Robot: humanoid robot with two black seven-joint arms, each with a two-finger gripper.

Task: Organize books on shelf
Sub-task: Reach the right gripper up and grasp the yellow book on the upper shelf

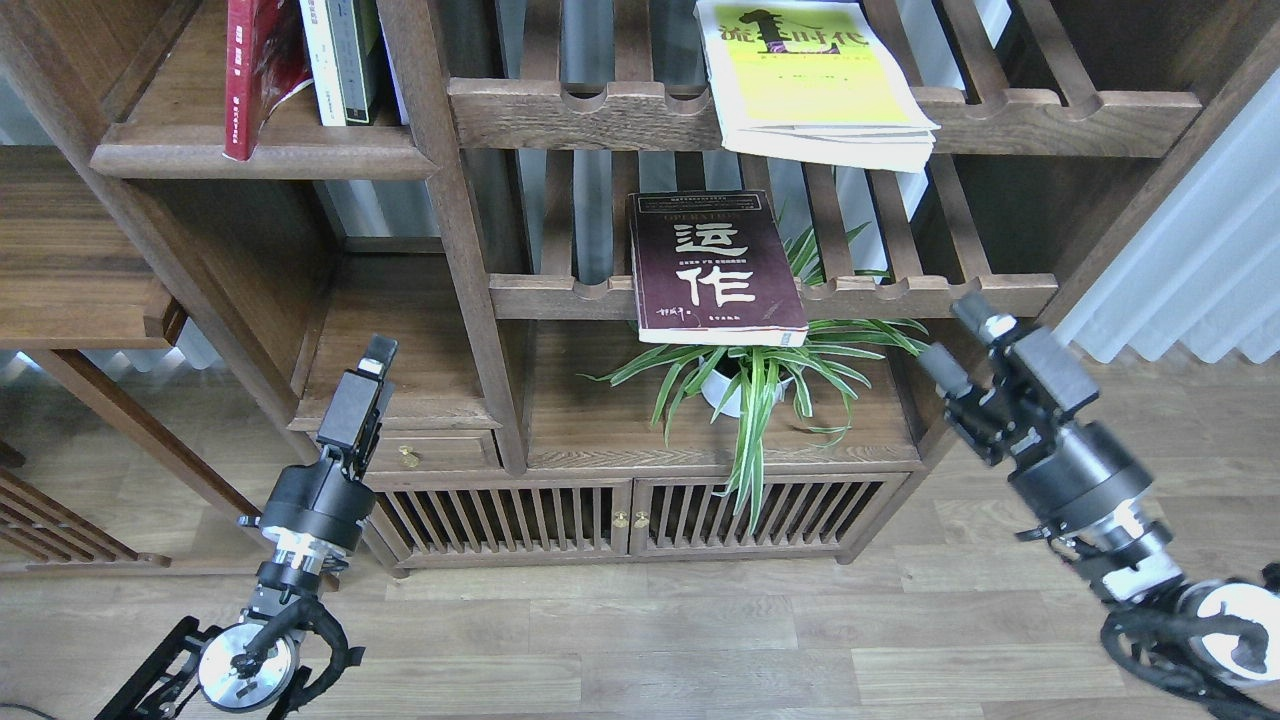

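The red book [255, 75] already leans on the shelf [265, 160], while the maroon book [715, 268] and yellow book [815, 80] lie on racks; the right fingers [958, 340] are spread and empty, the left fingers [379, 355] are seen edge-on, so whether they are open cannot be told.

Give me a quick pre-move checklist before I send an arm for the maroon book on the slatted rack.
1. Right gripper open: ok, fingers apart, empty.
2. Left gripper state: cannot tell, seen edge-on.
3. Maroon book reachable: ok, lying flat on the lower slatted rack, its near edge overhanging the front rail.
4. Path from the right gripper clear: not ok, spider plant leaves spread just under the book.
5. Room on the plank shelf: ok, the red book leans there with bare wood left of it.
6. Yellow-green book: not ok, lying on the upper rack, not shelved.
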